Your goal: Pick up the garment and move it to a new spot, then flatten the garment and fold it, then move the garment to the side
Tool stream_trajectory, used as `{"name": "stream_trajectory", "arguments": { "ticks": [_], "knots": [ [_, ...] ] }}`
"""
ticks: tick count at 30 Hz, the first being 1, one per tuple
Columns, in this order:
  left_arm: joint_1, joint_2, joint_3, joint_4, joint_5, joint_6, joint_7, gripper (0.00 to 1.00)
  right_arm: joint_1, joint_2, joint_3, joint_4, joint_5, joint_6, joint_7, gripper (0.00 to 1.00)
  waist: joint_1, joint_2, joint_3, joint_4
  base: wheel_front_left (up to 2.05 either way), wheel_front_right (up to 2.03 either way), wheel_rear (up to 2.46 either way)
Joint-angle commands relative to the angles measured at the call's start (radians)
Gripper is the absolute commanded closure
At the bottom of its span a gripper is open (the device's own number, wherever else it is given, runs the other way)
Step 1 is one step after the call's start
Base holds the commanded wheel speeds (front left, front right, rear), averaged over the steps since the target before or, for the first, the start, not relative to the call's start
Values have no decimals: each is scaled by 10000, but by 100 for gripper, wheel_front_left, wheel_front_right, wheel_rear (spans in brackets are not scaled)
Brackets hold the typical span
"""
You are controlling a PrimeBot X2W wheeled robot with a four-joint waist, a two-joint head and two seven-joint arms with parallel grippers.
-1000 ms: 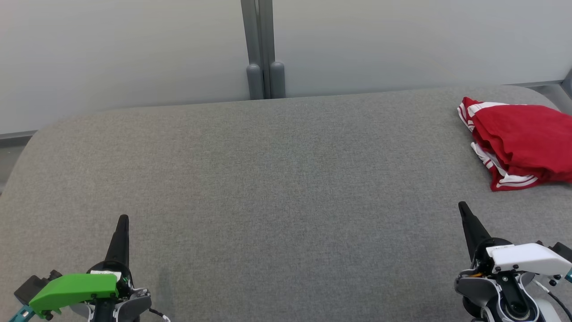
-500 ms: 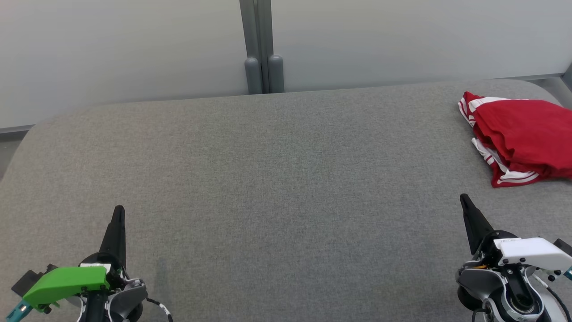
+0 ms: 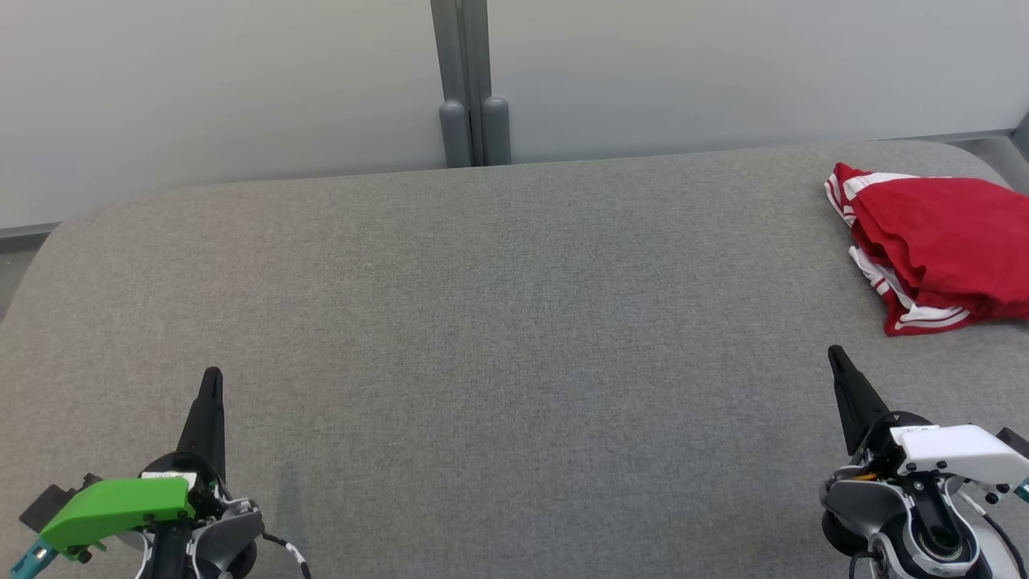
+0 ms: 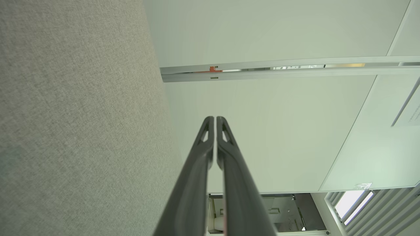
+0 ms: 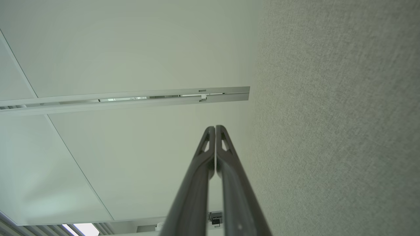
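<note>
- While my left gripper (image 3: 211, 390) and right gripper (image 3: 841, 366) sit at the near edge, fingers pressed together and holding nothing, neither is close to the work.
- The bunched red garment with white stripes (image 3: 944, 241) lies at the far right of the grey fabric-covered surface (image 3: 498, 322), partly cut off by the head view's edge.
- Risk: approaching with the fingers clenched would shove the bundle toward the right rim.
- Risk: pinching a single loose layer could pull the bundle apart.

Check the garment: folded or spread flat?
Folded, loosely. The garment is a compact stack of red layers, white-striped edges doubled on its left side; its right end runs out of frame.
</note>
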Motion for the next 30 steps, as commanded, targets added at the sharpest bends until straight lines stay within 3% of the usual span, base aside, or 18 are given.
{"name": "stream_trajectory", "arguments": {
  "ticks": [1,30],
  "knots": [
    [-130,-11,31,8,-1,-52,29,100,-65,19,-26,17,-12,4,60,100,0,-1,-1,0,0,0,0],
    [-138,-63,118,11,71,-52,88,100,-75,56,-91,20,-81,4,95,100,0,-1,-1,0,0,0,0]
  ]
}}
